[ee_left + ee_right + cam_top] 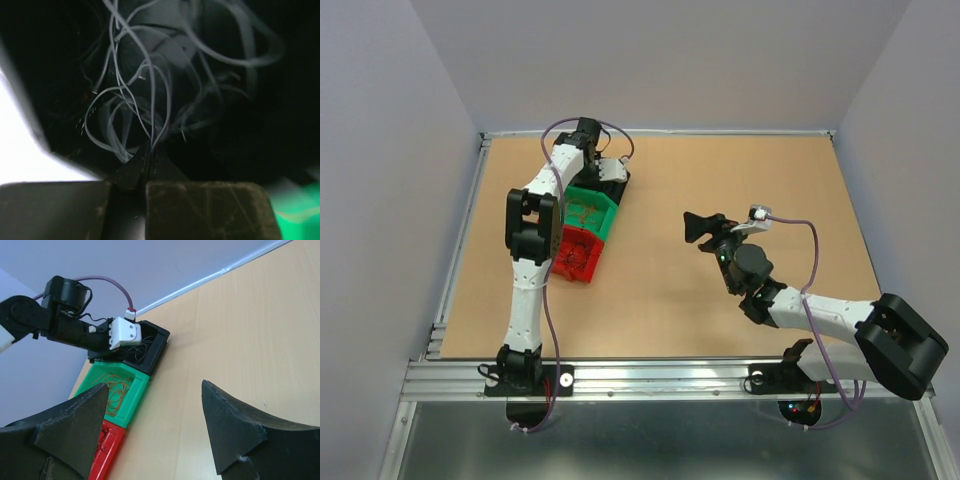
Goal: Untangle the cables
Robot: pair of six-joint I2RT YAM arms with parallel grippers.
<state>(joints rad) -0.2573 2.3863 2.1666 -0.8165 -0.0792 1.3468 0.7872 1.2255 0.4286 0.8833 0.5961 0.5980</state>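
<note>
Cables, thin grey strands, loop away from the left gripper, which pinches them with its fingers pressed together inside the black bin; the tangle shows no single long axis. Right gripper hangs spread above the surface.

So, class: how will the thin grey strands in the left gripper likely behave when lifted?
Probably springy rather than limp: the strands arc in open loops away from the shut left gripper. Likely very light, being hair-thin. They cross repeatedly, so neighbours may well lift along.
</note>
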